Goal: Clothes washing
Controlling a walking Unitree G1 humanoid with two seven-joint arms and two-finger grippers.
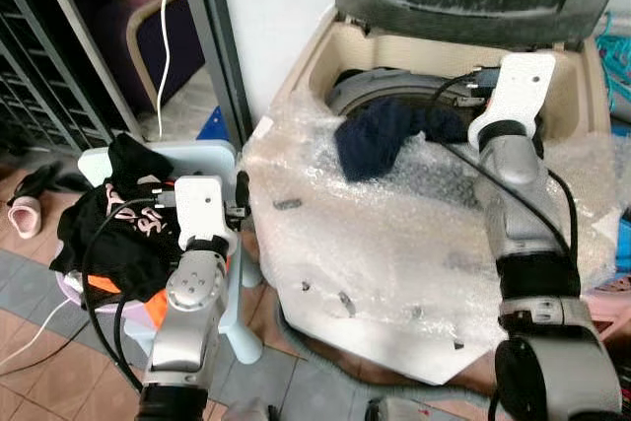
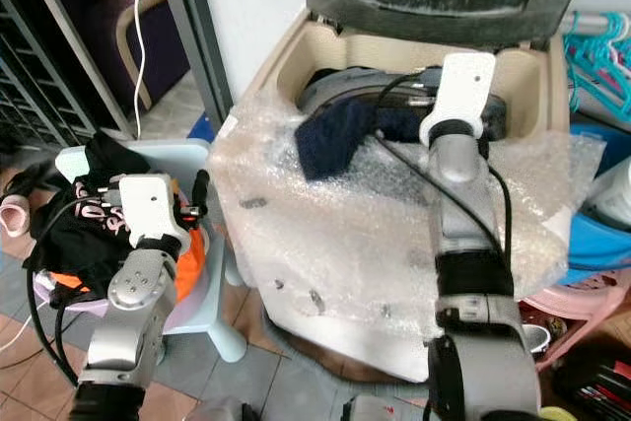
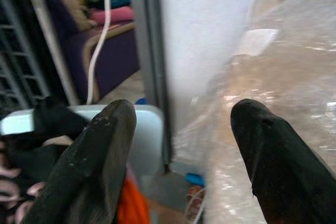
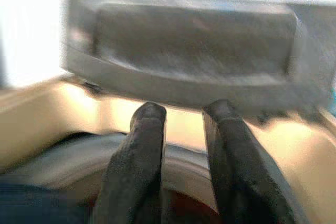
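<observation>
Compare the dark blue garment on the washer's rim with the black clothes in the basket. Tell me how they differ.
The dark blue garment is a single piece, draped half over the washer's rim onto the bubble wrap; the black clothes lie bunched in the pale basket on a light blue chair. The blue one looks plain, while the black ones carry pink lettering and lie beside something orange. The blue garment is next to the right hand, the black ones by the left hand. Both are dark fabric.
</observation>
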